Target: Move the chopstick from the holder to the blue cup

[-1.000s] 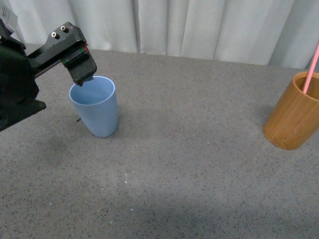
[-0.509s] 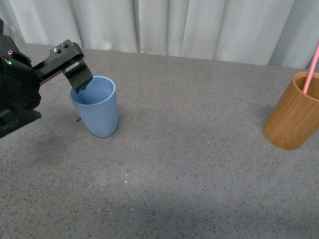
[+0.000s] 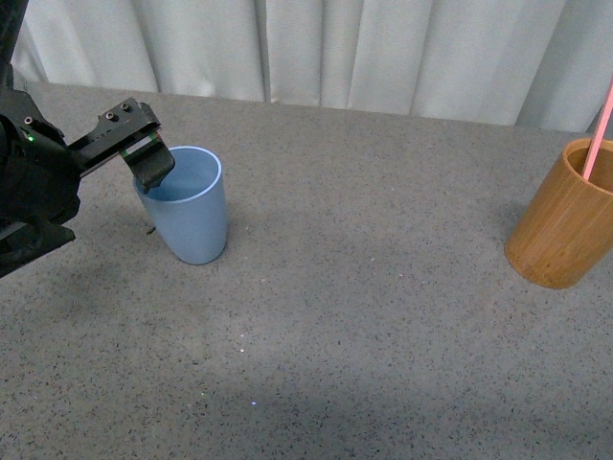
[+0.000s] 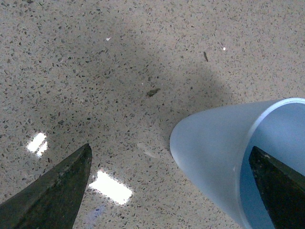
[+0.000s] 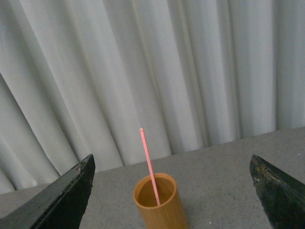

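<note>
The blue cup (image 3: 188,213) stands upright at the left of the table. My left gripper (image 3: 151,171) is open at the cup's left rim, astride its wall: in the left wrist view one finger (image 4: 281,188) is inside the cup (image 4: 214,152) and the other finger (image 4: 52,193) is outside, over the table. The brown holder (image 3: 563,220) stands at the far right with one pink chopstick (image 3: 599,129) leaning in it. My right gripper (image 5: 171,157) is open and well back from the holder (image 5: 159,207), with the chopstick (image 5: 148,162) between its fingers in view. That arm is out of the front view.
A grey speckled tabletop (image 3: 364,316) stretches between cup and holder. A white curtain (image 3: 383,48) hangs along the far edge. Small dark specks (image 4: 152,92) lie on the table next to the cup.
My left gripper has come down and slightly left, from above the cup's rim to level with it. Cup, holder and chopstick have not moved.
</note>
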You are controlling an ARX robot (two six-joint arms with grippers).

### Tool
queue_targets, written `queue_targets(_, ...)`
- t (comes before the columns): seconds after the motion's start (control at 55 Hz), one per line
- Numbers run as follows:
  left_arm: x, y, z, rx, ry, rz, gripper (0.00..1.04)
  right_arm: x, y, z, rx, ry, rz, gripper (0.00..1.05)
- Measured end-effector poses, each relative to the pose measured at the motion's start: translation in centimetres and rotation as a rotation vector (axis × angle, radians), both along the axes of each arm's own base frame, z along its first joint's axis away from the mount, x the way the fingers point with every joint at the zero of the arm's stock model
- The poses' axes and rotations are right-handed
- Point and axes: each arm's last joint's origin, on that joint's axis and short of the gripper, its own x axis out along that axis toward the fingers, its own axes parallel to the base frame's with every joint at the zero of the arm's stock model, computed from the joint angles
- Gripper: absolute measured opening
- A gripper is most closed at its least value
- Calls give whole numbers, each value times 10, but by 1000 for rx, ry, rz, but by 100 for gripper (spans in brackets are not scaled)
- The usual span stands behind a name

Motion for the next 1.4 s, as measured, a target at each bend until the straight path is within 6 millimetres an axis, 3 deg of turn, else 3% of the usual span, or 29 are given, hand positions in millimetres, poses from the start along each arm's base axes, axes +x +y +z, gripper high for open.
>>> queue_targets(0.109,0,-1,-1,10,0,0,98,0,0,0,0,0,0,95)
queue_targets(0.145,0,-2,-1,11,1,-1,93,0,0,0,0,0,0,95)
queue_targets(0.345,0,-3,-2,10,4,-4,64,0,0,0,0,0,0,95)
queue_targets(0.6,2,-6,-1,-11,-15,-12,16,0,0,0,0,0,0,95)
queue_targets(0.691,2,-8,0,-17,-16,-21,4,0,0,0,0,0,0,95)
queue_targets(0.964,11,-30,16,-57,-58,-107,4,0,0,0,0,0,0,95)
queue_targets(1.182,14,-80,36,-84,-102,-247,4,0,0,0,0,0,0,95)
queue_targets(1.4,1,-120,24,-76,-59,-351,4,0,0,0,0,0,0,95)
